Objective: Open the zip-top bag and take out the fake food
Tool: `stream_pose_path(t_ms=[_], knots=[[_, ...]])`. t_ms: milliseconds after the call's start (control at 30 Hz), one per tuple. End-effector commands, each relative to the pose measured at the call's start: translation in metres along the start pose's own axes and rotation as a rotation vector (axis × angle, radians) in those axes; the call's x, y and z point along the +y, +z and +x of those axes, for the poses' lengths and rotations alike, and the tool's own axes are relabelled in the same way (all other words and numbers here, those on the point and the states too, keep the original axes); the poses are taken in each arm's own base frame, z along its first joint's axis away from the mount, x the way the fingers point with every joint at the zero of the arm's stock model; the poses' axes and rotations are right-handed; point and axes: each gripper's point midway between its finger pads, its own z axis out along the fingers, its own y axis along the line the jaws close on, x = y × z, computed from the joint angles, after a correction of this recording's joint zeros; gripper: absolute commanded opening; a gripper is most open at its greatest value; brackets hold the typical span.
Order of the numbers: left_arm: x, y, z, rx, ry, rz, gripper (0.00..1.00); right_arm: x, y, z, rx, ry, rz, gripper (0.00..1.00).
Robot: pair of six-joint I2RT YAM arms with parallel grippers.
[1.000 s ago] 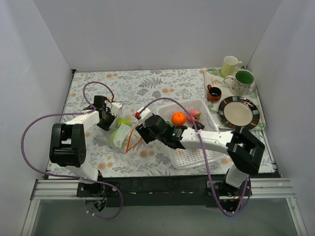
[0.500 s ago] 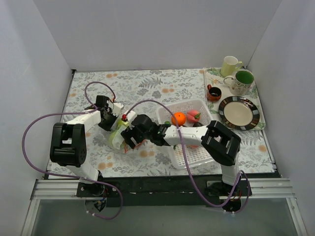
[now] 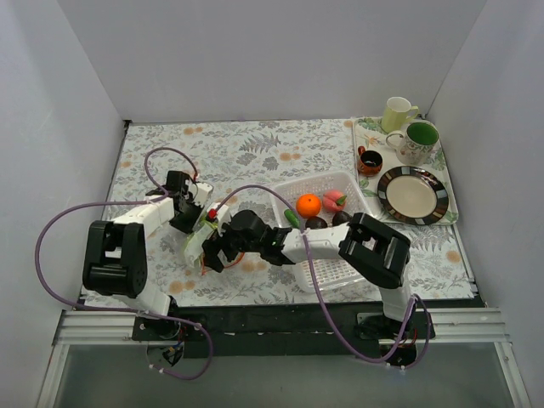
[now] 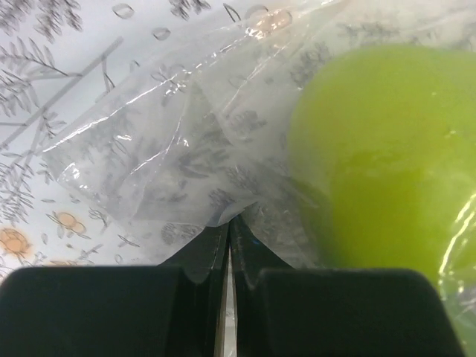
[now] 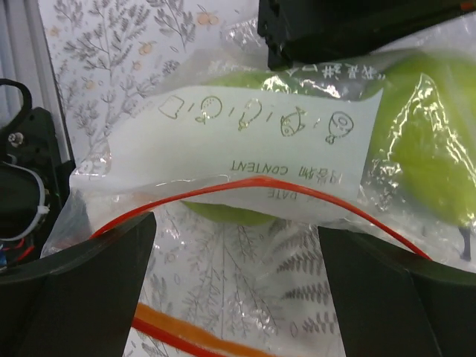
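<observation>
Bag (image 3: 195, 242) lies at the near left of the table (image 3: 255, 153), between the two arms, with a green fruit (image 4: 379, 163) inside it. Left fingers (image 4: 222, 249) are clenched on a fold of its clear plastic beside that fruit. Right fingers (image 3: 211, 255) are spread wide at the mouth, either side of the red zip strip (image 5: 216, 181), grasping nothing. Just right, a basket (image 3: 336, 272) holds an orange (image 3: 308, 205) and a peach (image 3: 334, 201).

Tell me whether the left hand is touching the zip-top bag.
Touching: the left wrist view shows the left hand pinching a fold of the zip-top bag.
</observation>
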Motion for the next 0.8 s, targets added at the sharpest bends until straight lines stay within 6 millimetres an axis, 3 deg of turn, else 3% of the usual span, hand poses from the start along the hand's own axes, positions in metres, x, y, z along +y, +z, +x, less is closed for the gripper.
stream_pose_path(t_ms=[0,33,200,300,433,533,567,633,667,700,767], knots=[[-0.025,-0.013,0.025,0.066,-0.052,0.053,0.00,0.009,0.022,-0.035,-0.133,-0.008,-0.035,0.98],[-0.029,-0.015,0.028,0.076,-0.056,0.066,0.00,0.008,0.026,-0.041,-0.146,-0.011,-0.024,0.98],[-0.047,-0.027,0.028,0.067,-0.082,0.125,0.00,-0.019,0.043,-0.034,-0.142,-0.027,0.111,0.98],[-0.052,-0.031,0.028,0.064,-0.078,0.142,0.00,-0.022,0.051,-0.031,-0.112,-0.039,0.118,0.98],[-0.058,-0.033,0.024,0.055,-0.079,0.176,0.00,-0.011,0.050,-0.024,-0.099,-0.061,0.045,0.98],[-0.058,-0.029,0.025,0.052,-0.070,0.179,0.00,-0.006,0.041,-0.026,-0.109,-0.069,0.033,0.76],[-0.055,-0.026,0.028,0.060,-0.064,0.161,0.00,-0.006,0.034,-0.033,-0.120,-0.072,0.040,0.56],[-0.050,-0.021,0.028,0.056,-0.047,0.141,0.00,-0.010,0.024,-0.028,-0.086,-0.068,0.073,0.36],[-0.050,-0.018,0.032,0.066,-0.038,0.134,0.00,-0.005,0.014,-0.038,-0.107,-0.074,0.067,0.16],[-0.046,-0.013,0.032,0.065,-0.031,0.116,0.00,-0.006,0.006,-0.025,-0.083,-0.068,0.071,0.10],[-0.042,-0.006,0.038,0.077,-0.011,0.093,0.00,-0.003,-0.014,-0.039,-0.124,-0.062,0.096,0.07]])
